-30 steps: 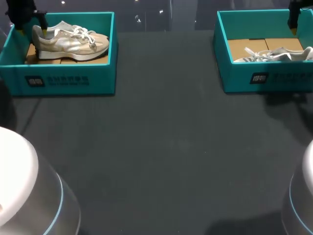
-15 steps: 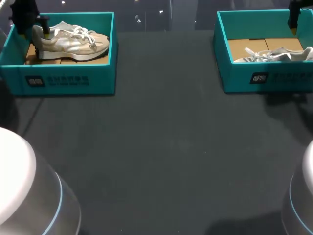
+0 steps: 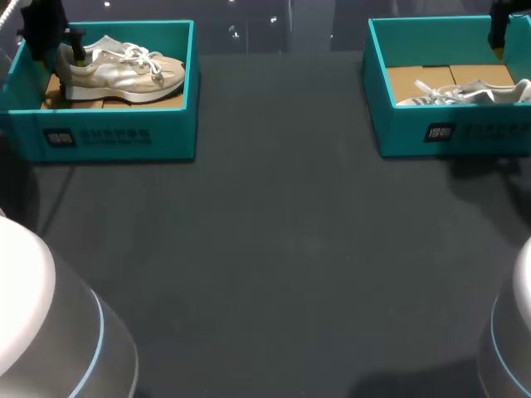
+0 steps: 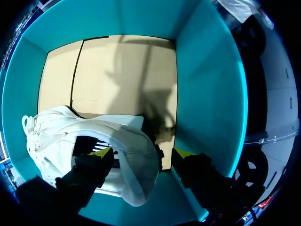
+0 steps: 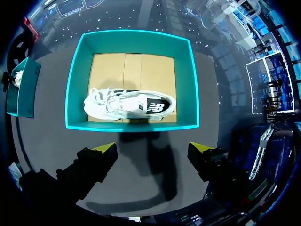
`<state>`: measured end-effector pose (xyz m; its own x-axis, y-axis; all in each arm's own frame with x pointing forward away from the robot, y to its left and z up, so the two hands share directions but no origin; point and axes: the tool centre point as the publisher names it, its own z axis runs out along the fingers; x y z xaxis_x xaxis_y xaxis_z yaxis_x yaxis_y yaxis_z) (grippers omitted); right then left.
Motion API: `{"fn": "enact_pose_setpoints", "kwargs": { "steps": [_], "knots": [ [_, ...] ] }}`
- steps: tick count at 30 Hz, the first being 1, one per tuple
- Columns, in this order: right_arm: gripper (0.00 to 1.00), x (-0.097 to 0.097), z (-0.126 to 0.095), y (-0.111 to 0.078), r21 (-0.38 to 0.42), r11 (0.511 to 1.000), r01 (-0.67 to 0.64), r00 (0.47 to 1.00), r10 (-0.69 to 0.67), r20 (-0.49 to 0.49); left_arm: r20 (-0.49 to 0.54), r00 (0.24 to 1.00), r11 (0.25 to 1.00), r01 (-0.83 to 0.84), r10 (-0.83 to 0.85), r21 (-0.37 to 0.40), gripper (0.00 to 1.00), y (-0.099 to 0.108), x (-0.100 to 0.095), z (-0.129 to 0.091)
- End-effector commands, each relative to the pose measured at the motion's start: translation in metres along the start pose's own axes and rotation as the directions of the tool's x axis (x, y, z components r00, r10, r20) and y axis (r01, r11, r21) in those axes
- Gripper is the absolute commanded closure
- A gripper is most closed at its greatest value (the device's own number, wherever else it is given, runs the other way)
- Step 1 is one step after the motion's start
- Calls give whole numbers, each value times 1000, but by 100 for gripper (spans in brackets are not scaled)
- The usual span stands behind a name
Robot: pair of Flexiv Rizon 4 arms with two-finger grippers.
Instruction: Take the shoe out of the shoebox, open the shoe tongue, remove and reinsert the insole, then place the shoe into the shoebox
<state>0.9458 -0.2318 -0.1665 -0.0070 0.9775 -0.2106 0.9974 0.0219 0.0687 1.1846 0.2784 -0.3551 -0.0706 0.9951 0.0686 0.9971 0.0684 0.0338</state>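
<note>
A beige and white shoe [image 3: 124,73] stands upright in the left teal shoebox [image 3: 116,137]. My left gripper [image 3: 56,50] is down at its heel. In the left wrist view the gripper [image 4: 141,153] stands open astride the heel of the shoe [image 4: 94,127]: one finger is in the shoe's opening and the other is outside, near the box wall [image 4: 207,94]. My right gripper [image 3: 498,40] hangs open high by the near side of the right teal shoebox [image 3: 448,133], which holds a white shoe [image 3: 465,93]. Its own view shows that shoe [image 5: 127,104] ahead of the empty gripper [image 5: 153,148].
Both boxes stand at the back of the dark table [image 3: 274,249], one at each side. Cardboard lines the floor of each box [image 4: 122,70]. Two rounded grey arm bases [image 3: 50,332] stand at the near corners.
My left gripper has come down a little and shifted toward the shoe's heel. The shoes, boxes and right arm have not moved.
</note>
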Motion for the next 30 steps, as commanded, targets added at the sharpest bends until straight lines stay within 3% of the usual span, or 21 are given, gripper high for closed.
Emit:
{"fn": "enact_pose_setpoints", "kwargs": {
  "steps": [1, 14, 17, 18, 24, 28, 29, 30],
  "knots": [
    [0, 0, 0, 0, 0, 1000, 0, 1000, 0, 0, -3, 1000, 1000, 0, 0, 22, 23, 10, 0, 5],
    [0, 0, 0, 0, 0, 1000, 0, 1000, 0, 0, -14, 1000, 999, -3, 3, 50, 29, 12, 1, 14],
    [0, 0, 0, 0, 0, 1000, 0, 1000, 0, 0, -16, 1000, 999, -3, 4, 53, 39, 12, 1, 14],
    [0, 0, 0, 0, 0, 1000, 0, 1000, 0, 0, -16, 1000, 999, -4, 4, 53, 51, 12, 1, 15],
    [0, 0, 0, 0, 0, 1000, 0, 1000, 0, 0, -29, 999, 999, -19, 21, 50, 68, 8, 4, 17],
    [0, 0, 0, 0, 0, 1000, 0, 1000, 0, 0, -36, 999, 999, -24, 26, 46, 90, 6, 6, 18],
    [0, 0, 0, 0, 0, 1000, 0, 1000, 0, 0, -37, 999, 999, -24, 26, 45, 100, 5, 7, 18],
    [0, 0, 0, 0, 0, 1000, 0, 1000, 0, 0, -38, 999, 999, -24, 26, 44, 100, 5, 7, 19]
  ]
}}
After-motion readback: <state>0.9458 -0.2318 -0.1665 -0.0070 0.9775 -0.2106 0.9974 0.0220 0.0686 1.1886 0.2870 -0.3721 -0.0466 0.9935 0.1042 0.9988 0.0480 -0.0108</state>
